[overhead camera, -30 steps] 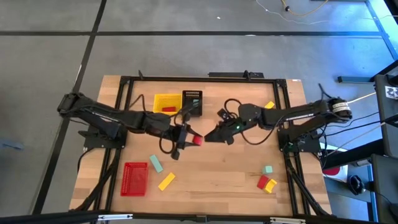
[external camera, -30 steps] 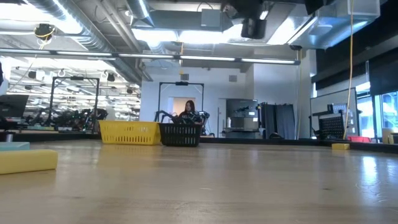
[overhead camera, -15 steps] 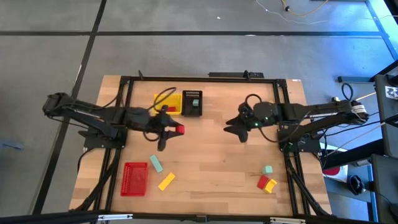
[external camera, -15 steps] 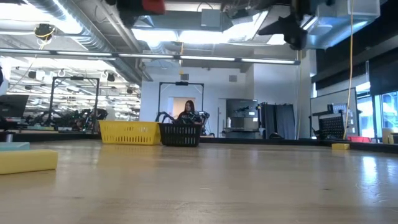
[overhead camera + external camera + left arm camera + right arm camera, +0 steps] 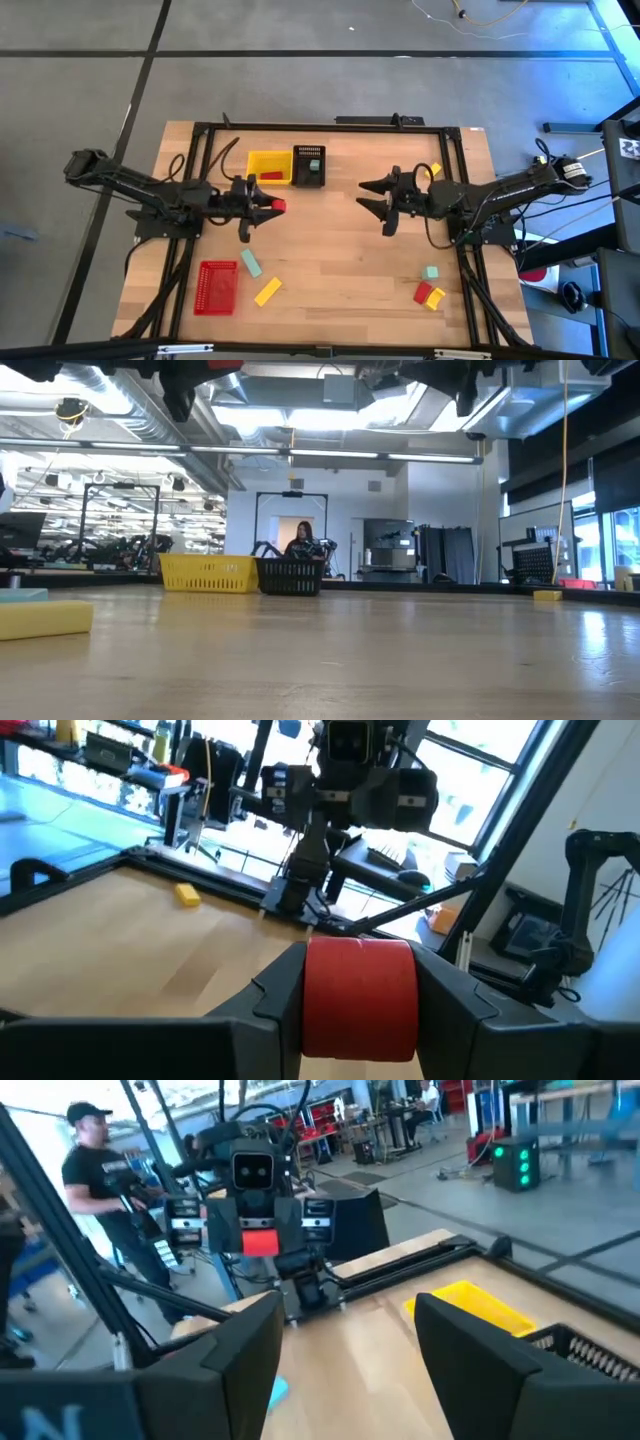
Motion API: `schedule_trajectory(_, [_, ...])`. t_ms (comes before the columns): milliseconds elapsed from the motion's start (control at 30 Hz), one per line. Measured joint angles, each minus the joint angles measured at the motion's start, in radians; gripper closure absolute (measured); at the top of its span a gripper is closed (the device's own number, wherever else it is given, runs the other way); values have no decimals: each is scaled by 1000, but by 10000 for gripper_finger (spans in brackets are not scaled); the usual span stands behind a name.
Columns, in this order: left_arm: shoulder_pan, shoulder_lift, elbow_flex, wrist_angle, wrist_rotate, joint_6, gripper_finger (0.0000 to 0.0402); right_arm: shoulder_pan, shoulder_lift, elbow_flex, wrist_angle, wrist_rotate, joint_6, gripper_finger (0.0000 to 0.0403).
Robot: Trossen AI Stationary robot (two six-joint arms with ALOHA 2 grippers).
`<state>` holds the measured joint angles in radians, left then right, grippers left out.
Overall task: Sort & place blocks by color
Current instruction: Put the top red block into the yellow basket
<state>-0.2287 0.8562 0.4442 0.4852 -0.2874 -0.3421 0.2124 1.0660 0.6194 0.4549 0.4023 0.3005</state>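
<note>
My left gripper (image 5: 272,206) hovers over the table's left-middle, shut on a red block (image 5: 360,995), which also shows in the right wrist view (image 5: 258,1242). My right gripper (image 5: 374,198) faces it from the right-middle, open and empty (image 5: 345,1370). Loose blocks lie flat on the table: teal (image 5: 251,264) and yellow (image 5: 267,292) near the left, teal (image 5: 431,272), red (image 5: 423,293) and yellow (image 5: 436,299) near the right, yellow (image 5: 433,170) farther back. A red block (image 5: 271,176) lies in the yellow basket (image 5: 262,158), a teal one (image 5: 314,165) in the black basket (image 5: 309,178). My left gripper pinches the red block (image 5: 360,970) between its two fingers, one on each side face. The fingers (image 5: 275,1005) lie level, pointing toward the table's right. The block is lifted clear of the table.
A red basket (image 5: 217,286) stands at the near left. The yellow and black baskets stand side by side at the far middle. A black frame runs round the table's edge (image 5: 330,124). Bare wood lies between the two grippers. A person stands beyond the table (image 5: 95,1175).
My left gripper has carried the red block toward the table's left and a little toward the far edge, keeping it held. My right gripper has drawn back toward the table's right, so the two grippers now stand well apart.
</note>
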Motion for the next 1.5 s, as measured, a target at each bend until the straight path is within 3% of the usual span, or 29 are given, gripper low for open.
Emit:
schedule_trajectory(600, [0,0,1,-7,57,11,277,9,0,4,-2,-11,-71,175])
schedule_trajectory(667, [-4,0,37,-114,116,-8,277,9,0,4,-2,-11,-71,175])
schedule_trajectory(733, [-19,0,109,-326,122,-31,277,9,0,5,-2,-11,-71,175])
schedule_trajectory(833, [-1,3,254,-715,-14,-39,277,9,0,5,-2,-11,-68,175])
schedule_trajectory(933, [108,53,400,-999,-150,-38,277,9,0,5,-3,-11,-65,175])
schedule_trajectory(1000, [231,96,455,-1081,-146,-14,277,9,0,5,-4,-11,-67,175])
schedule_trajectory(1067, [376,139,486,-1077,-83,28,277,9,0,5,-3,-11,-67,175])
schedule_trajectory(1267, [765,346,466,-1081,249,49,277,9,0,6,-14,-11,-66,175])
schedule_trajectory(1333, [832,420,458,-1066,306,14,277,9,0,6,-14,-11,-66,175])
schedule_trajectory(1500, [891,565,447,-1017,318,-35,277,9,1,6,-19,-11,-66,175])
